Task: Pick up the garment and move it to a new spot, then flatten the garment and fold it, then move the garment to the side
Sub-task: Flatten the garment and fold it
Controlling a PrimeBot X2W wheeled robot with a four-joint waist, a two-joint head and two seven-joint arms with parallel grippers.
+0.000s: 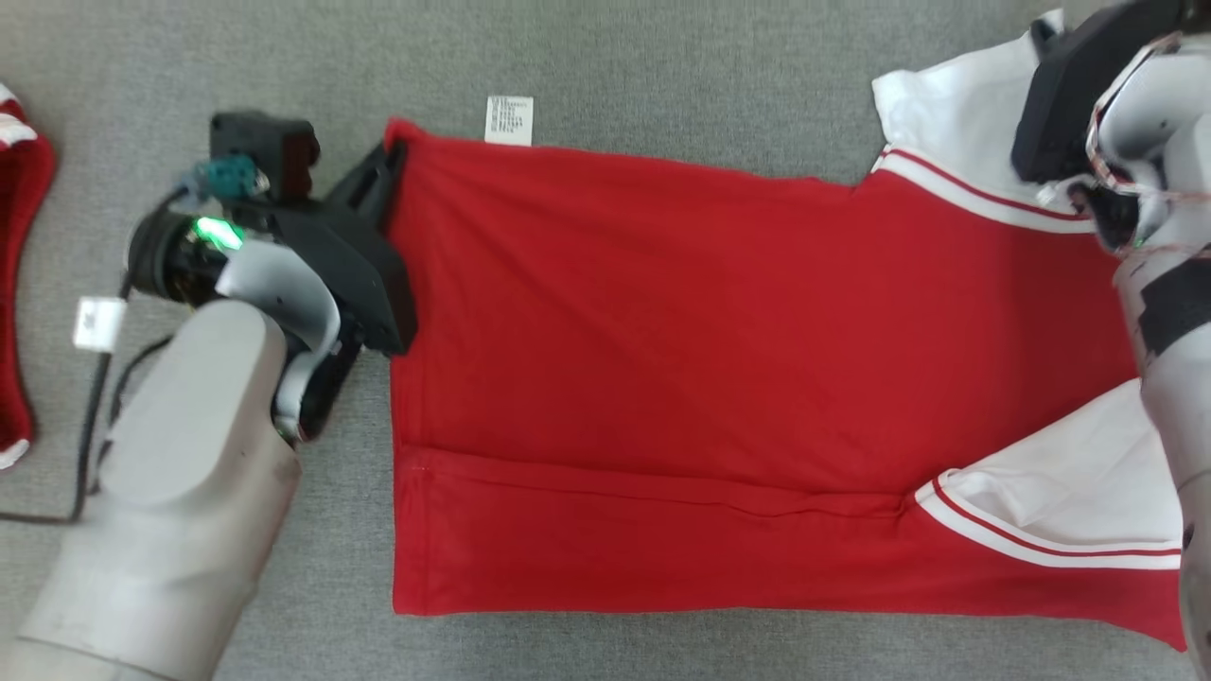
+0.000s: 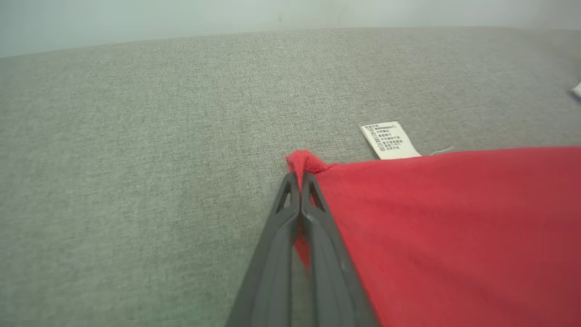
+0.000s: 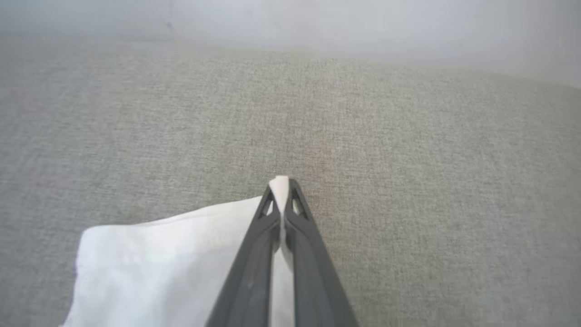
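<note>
I see the grey cloth surface [image 1: 662, 57] carrying the red garment [image 1: 662, 359], which lies flat across the middle of my head view from nine to three o'clock. My left gripper [image 2: 299, 175] is pressed together on its red corner at ten o'clock. My right gripper [image 3: 281, 181] pinches the white sleeve [image 3: 159, 263] at two o'clock. A white label [image 1: 509, 120] sticks out at eleven.

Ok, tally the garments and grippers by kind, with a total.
Garments: 2, the red shirt and a red piece at the left edge.
Grippers: 2, left gripper and right gripper, both shut on the red shirt.
Total: 4.
</note>
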